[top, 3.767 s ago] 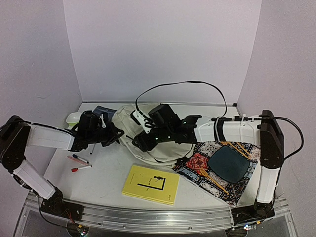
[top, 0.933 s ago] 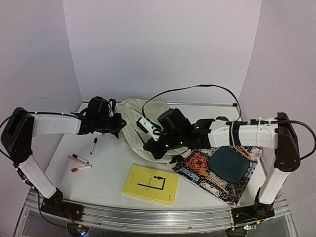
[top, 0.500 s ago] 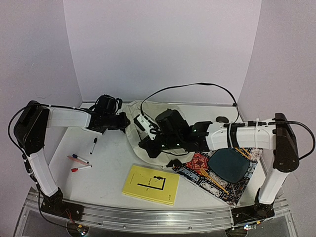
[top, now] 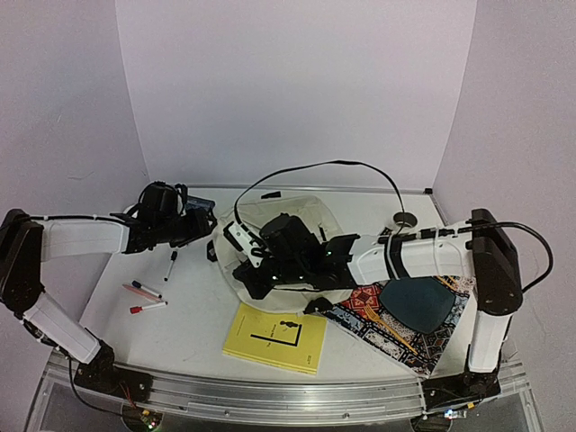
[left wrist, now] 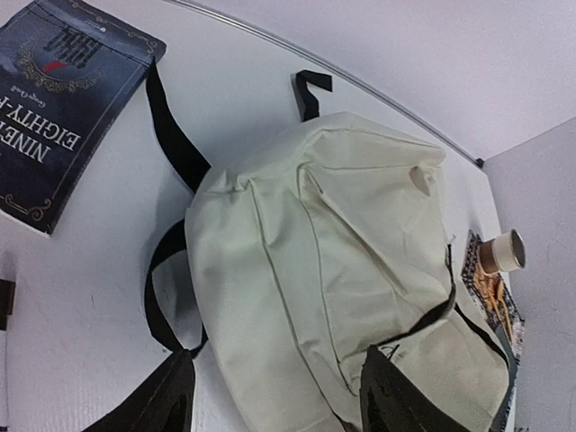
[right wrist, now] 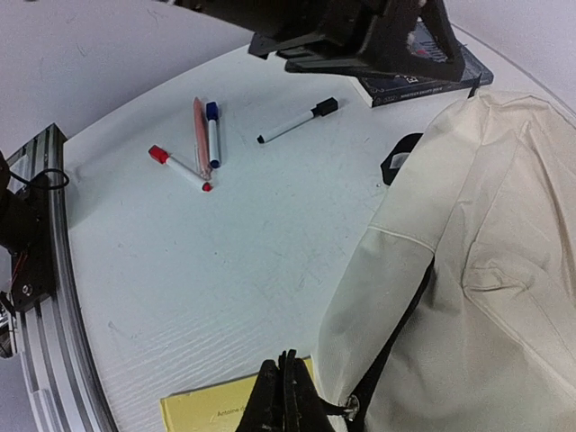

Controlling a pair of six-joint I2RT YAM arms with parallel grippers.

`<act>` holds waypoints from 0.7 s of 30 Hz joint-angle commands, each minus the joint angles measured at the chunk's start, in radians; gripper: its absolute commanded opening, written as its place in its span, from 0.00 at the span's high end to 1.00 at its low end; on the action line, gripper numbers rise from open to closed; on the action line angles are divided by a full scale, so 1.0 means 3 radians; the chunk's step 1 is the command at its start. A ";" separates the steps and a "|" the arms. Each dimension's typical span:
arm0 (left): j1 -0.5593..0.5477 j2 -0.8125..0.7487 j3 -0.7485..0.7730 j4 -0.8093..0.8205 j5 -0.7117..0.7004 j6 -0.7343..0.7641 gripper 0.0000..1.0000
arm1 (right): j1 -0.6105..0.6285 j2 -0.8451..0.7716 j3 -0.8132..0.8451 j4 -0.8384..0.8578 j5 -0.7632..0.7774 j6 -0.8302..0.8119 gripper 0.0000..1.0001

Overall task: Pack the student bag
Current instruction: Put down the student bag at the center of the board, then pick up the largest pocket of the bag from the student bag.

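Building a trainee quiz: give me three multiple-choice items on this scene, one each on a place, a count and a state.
1. The yellow book lies: A on the placemat; B on the plate; C on the table, in front of the bag.
2. Pens on the table: A two; B four; C six.
3. The right jaws are: A shut; B wide open; C gripping a pen.
Answers: C, it lies by the bag's near edge; B, four show in the right wrist view; A, they are pressed together.

A cream bag lies mid-table, left gripper just beside it, right gripper at its near edge, yellow book in front.
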 commanded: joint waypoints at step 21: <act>-0.0479 -0.0200 -0.0873 0.0763 0.0522 -0.1234 0.26 | 0.0011 0.0097 -0.0017 0.0430 -0.0080 0.0090 1.00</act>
